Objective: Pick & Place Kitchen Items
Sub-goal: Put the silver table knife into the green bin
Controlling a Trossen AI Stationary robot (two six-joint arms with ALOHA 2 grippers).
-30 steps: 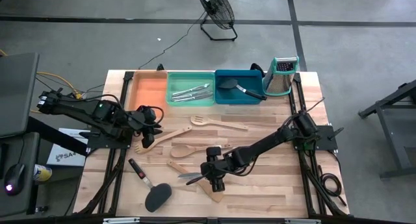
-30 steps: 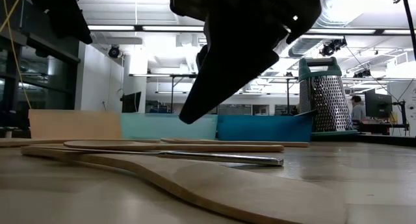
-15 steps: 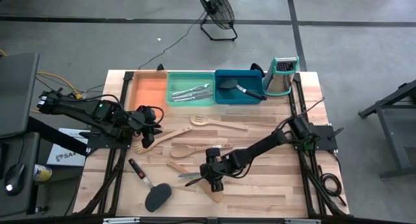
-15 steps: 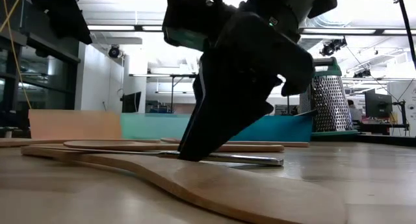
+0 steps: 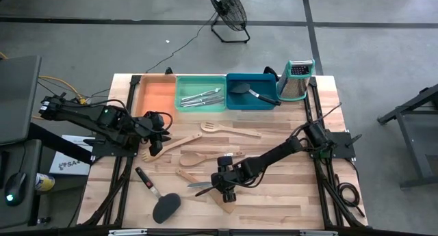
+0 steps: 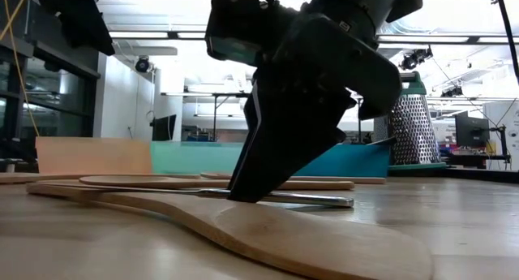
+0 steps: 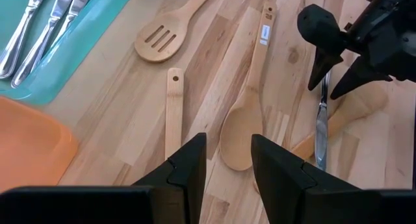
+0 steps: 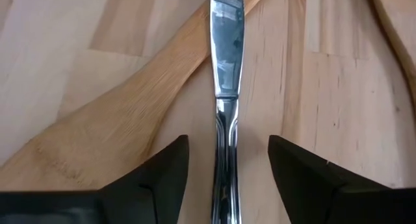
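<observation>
My right gripper (image 5: 220, 189) is low over the table's (image 5: 287, 195) front middle, and my fingers (image 8: 156, 178) stand open on both sides of the silver knife (image 8: 224, 87), not touching it. The knife lies flat across a wooden spatula (image 8: 123, 120). At 12 o'clock from the knife lie a wooden spoon (image 5: 198, 159) and a slotted wooden spatula (image 5: 229, 129). At 8 o'clock lies a black turner (image 5: 164, 206). At 12 o'clock, at the far edge, the green tray (image 5: 183, 105) holds more silver cutlery (image 5: 203, 97). My left gripper (image 5: 163, 132) waits at the table's left side, fingers (image 7: 188, 165) a little apart, holding nothing.
</observation>
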